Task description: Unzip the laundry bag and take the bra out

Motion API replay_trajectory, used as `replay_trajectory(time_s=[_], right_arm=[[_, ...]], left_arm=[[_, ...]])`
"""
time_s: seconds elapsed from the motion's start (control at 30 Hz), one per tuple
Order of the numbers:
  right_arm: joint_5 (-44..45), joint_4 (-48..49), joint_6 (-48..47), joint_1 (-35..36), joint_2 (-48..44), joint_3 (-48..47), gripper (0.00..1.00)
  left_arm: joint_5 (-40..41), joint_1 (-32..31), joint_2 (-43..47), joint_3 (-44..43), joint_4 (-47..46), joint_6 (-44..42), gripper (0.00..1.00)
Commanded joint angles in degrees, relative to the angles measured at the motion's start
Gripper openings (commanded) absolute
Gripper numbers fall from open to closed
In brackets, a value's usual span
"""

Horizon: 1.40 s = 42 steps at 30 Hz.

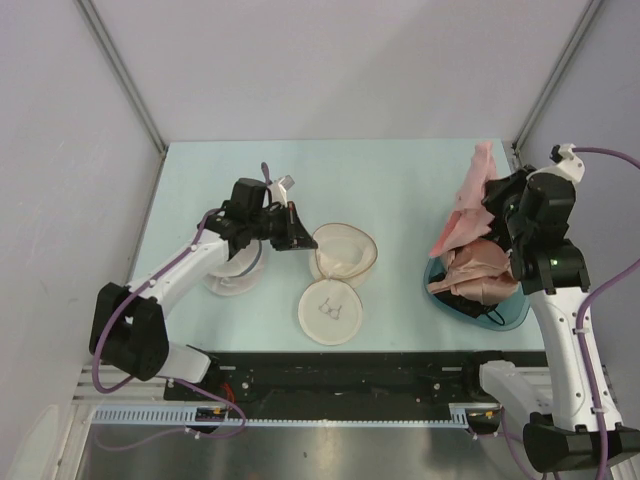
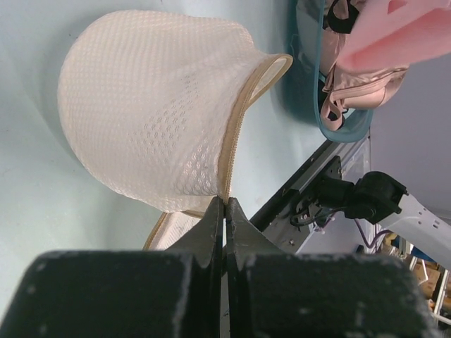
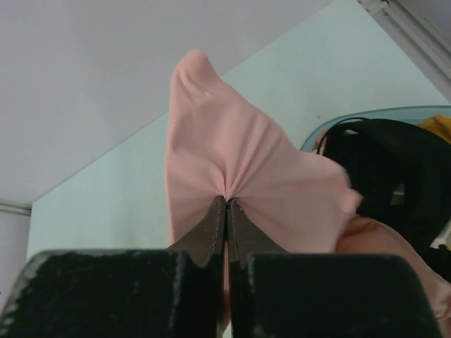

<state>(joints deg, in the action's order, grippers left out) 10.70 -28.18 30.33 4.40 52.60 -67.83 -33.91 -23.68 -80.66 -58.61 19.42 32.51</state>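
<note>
At right gripper (image 3: 226, 204) tips, bra (image 3: 232, 141) pinched — left gripper (image 2: 224, 205) nipping laundry bag (image 2: 155, 105)

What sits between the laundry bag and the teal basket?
Only bare table separates the laundry bag from the basket, seen in the top view.

Left arm (image 1: 185, 268) and right arm (image 1: 565, 340)
White links are joined by black housings (purple cables (image 1: 612, 153) are clipped alongside).

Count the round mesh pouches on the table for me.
2. The cream laundry bag lies unzipped at mid-table, its zip edge pinched by the left gripper; a whiter pouch sits under the left arm. The basket pile could hide more.
</note>
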Motion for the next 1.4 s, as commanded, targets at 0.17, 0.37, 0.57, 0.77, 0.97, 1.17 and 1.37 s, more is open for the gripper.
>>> replay_trajectory(time_s=[0.17,0.37,0.57,0.77,0.97,1.17,1.37], right_arm=[[0.91,-0.3,-0.09,-2.56,-4.51,-0.11,0.0],[1.86,-1.52,0.79,-2.91,-7.94,-3.53,0.0],[7.31,-5.29,-0.27,-2.91,-10.58,-7.48,0.0],[11.53,-7.75,-1.5,-2.91,-11.82,-8.02,0.0],[17.07,-9.35,-3.95,-2.82,-8.22,-6.88,0.0],[18.13,-3.29,-5.46,-3.26,3.98,1.38,0.0],[17.07,2.51,-3.26,-3.88,23.41,6.13,0.0]], left_arm=[[-3.27,0.57,-1.42,-0.28,-1.49,-1.75,0.0],[-3.8,0.83,-2.04,-0.37,-1.4,-1.93,0.0],[-3.53,1.01,-2.04,-0.45,-1.14,-2.01,0.0],[-3.44,1.01,-2.13,-0.54,-1.14,-1.93,0.0],[-3.71,1.01,-2.39,0.6,-2.01,-1.4,0.0],[-4.67,1.01,-2.13,1.48,-4.04,-0.08,0.0],[-4.76,0.92,0.15,2.45,-2.63,-0.96,0.01]])
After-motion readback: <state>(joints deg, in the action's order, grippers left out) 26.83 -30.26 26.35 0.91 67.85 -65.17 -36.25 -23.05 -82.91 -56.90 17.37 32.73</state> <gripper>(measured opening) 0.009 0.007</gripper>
